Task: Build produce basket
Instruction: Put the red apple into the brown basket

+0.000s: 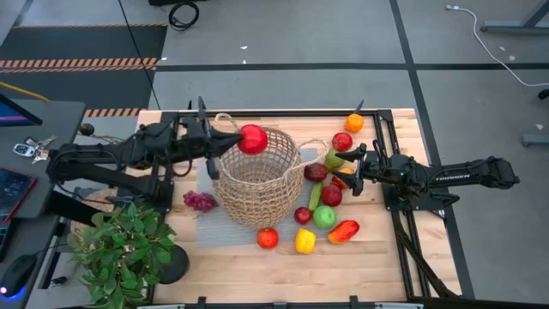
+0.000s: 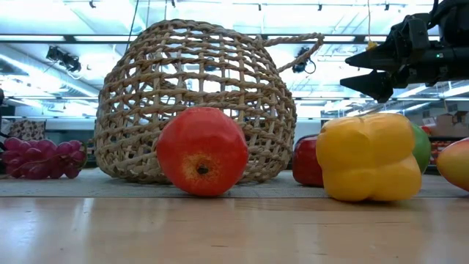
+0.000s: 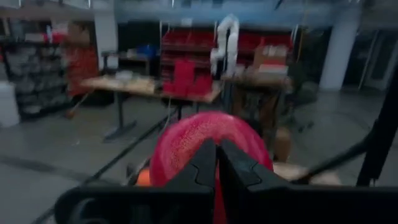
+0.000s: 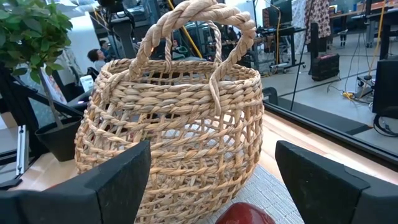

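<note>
The tan woven basket [image 1: 257,180] [image 2: 198,95] [image 4: 180,118] stands by its base on a grey mat in the middle of the table. A red apple [image 1: 253,139] [image 3: 186,140] hangs over the basket's far rim, at the tip of my left gripper [image 1: 226,144] [image 3: 217,149], which is shut. Most of the rest of the produce lies on the table right of and in front of the basket, among it a yellow pepper [image 1: 305,241] [image 2: 370,155] and a red apple [image 1: 268,238] [image 2: 202,151]. My right gripper [image 1: 350,167] [image 4: 211,180] hovers open to the right of the basket, holding nothing. My left gripper is shut on the red apple at the side that faces the gripper [image 3: 193,155]. The closed fingertips hide the part between them. The fingers come level from the table's left. The apple is lifted clear, above the basket's rim.
A bunch of purple grapes [image 1: 199,202] [image 2: 40,158] lies left of the basket. A leafy potted plant [image 1: 124,245] stands at the near left corner. An orange [image 1: 354,123] lies at the far right. A green apple [image 1: 324,216] and a red-orange pepper [image 1: 343,231] lie near the right arm.
</note>
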`<state>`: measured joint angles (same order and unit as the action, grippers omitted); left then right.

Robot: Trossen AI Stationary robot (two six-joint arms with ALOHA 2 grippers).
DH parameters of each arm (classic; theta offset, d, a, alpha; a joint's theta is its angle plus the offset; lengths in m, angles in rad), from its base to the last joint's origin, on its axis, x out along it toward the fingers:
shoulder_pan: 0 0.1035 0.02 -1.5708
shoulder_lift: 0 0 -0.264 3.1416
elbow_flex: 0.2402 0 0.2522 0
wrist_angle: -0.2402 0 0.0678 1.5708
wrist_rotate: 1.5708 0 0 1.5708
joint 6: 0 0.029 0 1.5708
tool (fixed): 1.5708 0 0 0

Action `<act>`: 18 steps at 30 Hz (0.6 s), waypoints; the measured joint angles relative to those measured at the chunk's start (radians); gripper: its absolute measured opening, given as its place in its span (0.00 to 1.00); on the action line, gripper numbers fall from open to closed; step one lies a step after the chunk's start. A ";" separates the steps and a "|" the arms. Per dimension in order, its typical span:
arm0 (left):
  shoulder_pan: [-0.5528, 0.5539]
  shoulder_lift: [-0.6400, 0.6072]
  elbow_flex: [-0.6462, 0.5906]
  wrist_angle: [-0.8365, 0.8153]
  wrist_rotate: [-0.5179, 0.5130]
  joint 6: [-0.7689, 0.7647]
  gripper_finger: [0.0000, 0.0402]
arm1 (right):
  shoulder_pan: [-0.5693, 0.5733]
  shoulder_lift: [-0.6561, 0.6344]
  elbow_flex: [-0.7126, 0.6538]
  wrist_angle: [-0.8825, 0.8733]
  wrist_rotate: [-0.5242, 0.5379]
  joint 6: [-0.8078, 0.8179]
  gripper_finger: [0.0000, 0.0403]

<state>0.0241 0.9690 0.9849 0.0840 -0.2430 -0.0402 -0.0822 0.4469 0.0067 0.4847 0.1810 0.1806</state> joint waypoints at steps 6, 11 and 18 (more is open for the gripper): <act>0.075 0.042 0.000 0.068 0.083 0.011 0.02 | 0.000 0.000 0.000 0.000 0.000 0.000 0.86; 0.114 0.071 0.052 0.050 0.110 0.074 0.02 | 0.000 0.000 0.000 0.000 0.000 0.000 0.86; 0.114 0.131 0.174 -0.039 0.192 0.384 0.02 | 0.000 0.000 0.000 0.000 0.000 0.000 0.86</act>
<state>0.1379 1.0998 1.1588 0.0446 -0.0508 0.3436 -0.0821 0.4469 0.0068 0.4847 0.1813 0.1806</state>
